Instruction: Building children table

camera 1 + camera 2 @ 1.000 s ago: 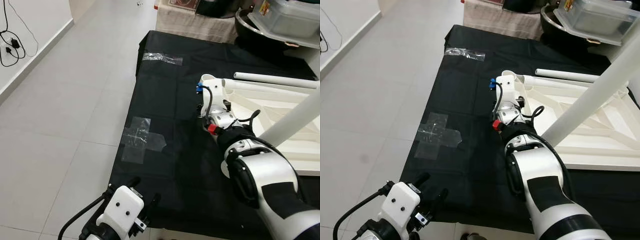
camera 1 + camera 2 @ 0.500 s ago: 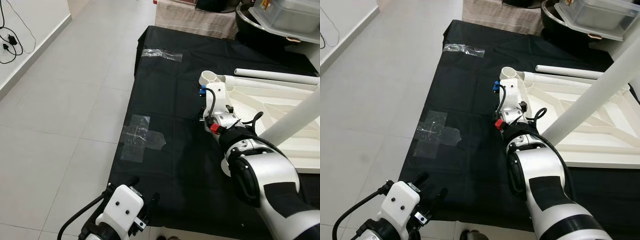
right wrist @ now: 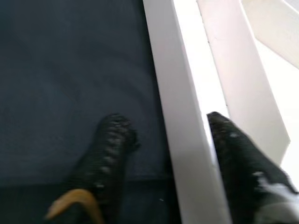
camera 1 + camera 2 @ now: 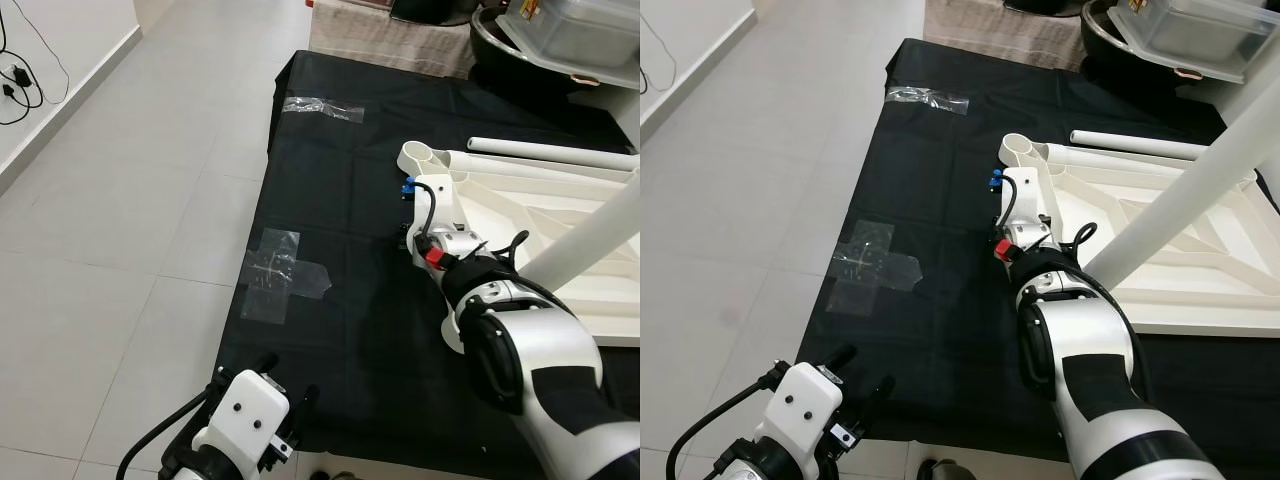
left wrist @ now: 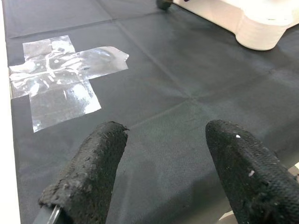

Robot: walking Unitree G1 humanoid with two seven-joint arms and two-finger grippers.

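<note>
The white children's table top (image 4: 560, 215) is lying upside down on the black cloth (image 4: 330, 200) that is covering a table, with its ribbed underside facing up and a round corner socket (image 4: 1018, 149) pointing toward the far end of the cloth. One white leg (image 4: 1170, 205) is standing fitted and slanting up toward the camera, while another loose white leg (image 4: 550, 152) is lying along the far edge of the table top. The right gripper (image 3: 163, 140) is reaching along the left rim (image 3: 180, 116) of the table top, its fingers (image 3: 112, 140) spread and straddling that rim, one on the cloth side and one over the white underside, without pinching it. The left gripper (image 5: 163, 158) is hovering low over the near edge of the cloth, fingers wide apart and holding nothing, near a cross of clear tape (image 5: 60, 74). A second strip of clear tape (image 4: 322, 108) is sitting farther up the cloth, beside the grey tiled floor (image 4: 120, 200).
</note>
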